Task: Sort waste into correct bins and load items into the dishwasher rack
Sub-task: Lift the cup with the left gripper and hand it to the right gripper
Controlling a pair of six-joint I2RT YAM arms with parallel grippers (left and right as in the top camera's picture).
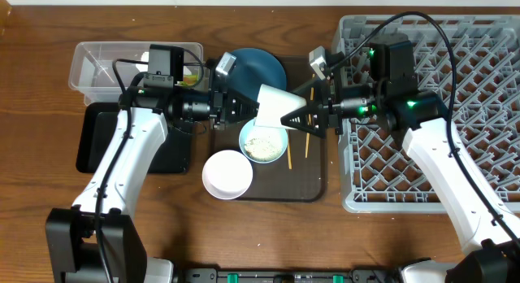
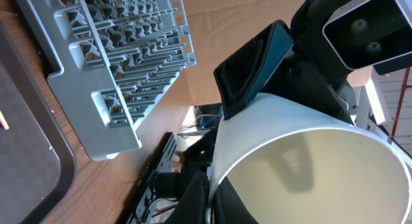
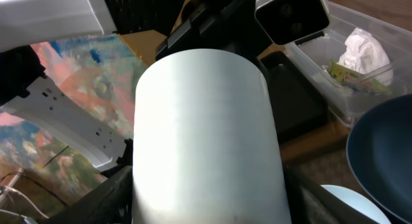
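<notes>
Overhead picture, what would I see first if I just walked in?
The white cup, tipped sideways at the centre, with the left gripper and right gripper meeting at it from either side. Just below it sits the light blue bowl holding whitish scraps, and the big grey rack fills the right side.

Dark brown serving tray (image 1: 313,181) lies flat mid-table; wooden table (image 1: 32,112), brown grain, beneath it.

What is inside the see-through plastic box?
The clear tub holds a crumpled white napkin and a yellow-green wrapper. From overhead, the left arm covers part of it.
</notes>
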